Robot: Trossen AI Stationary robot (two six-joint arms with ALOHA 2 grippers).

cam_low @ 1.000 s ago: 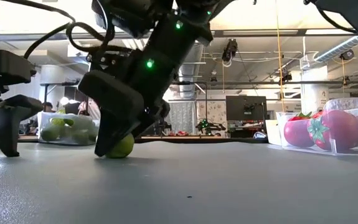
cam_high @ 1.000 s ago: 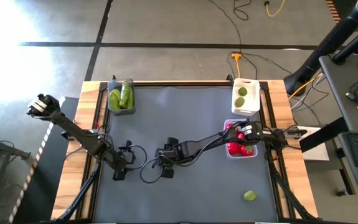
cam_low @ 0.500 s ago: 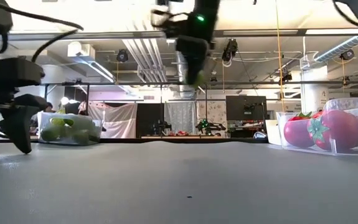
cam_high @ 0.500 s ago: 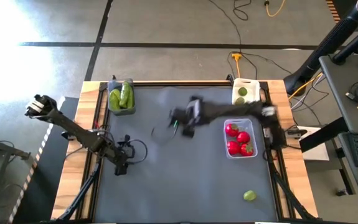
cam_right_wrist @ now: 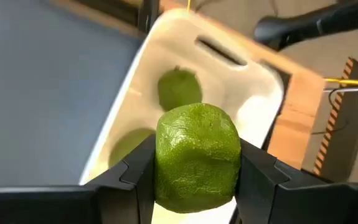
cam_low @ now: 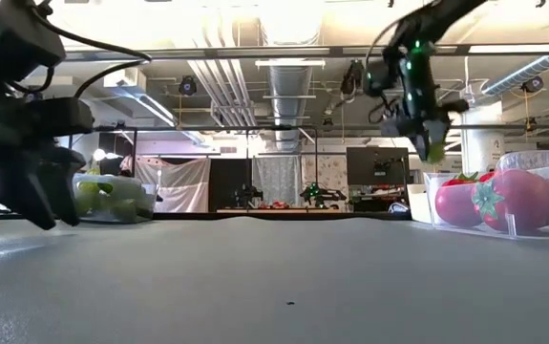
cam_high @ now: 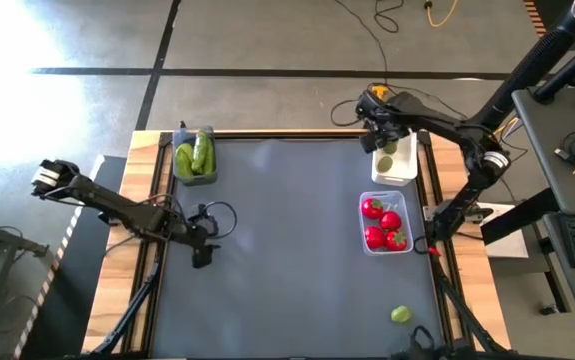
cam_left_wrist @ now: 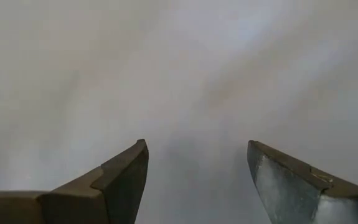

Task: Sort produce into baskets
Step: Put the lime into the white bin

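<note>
Holding a lime [cam_right_wrist: 197, 157] tight between its two fingers, the right tool [cam_high: 381, 134] hung over the white bin [cam_high: 403, 172] at the far right corner of the bench [cam_high: 287, 270]. In the right wrist view the bin lay right past the held lime, with its open side facing the tool. So I think the lime only had to be let go to fall in, but that had not been done.

Going from near to far: one more lime [cam_high: 400, 315] lay alone on the bench at the near right, well apart from both tools. The right arm was on that side, so it looked like the better one to fetch it.

The left tool [cam_high: 203, 252] sat low over the bench on the left side. Its fingers were spread wide and held nothing.

Farther back on the right was the clear bin [cam_high: 404, 249], with red tomatoes [cam_high: 384, 224] in it.

At the far left corner stood the grey bin [cam_high: 179, 178], with green cucumbers [cam_high: 195, 156] in it.

The white bin, farthest back on the right, already had at least one lime [cam_right_wrist: 179, 88] lying in it.
</note>
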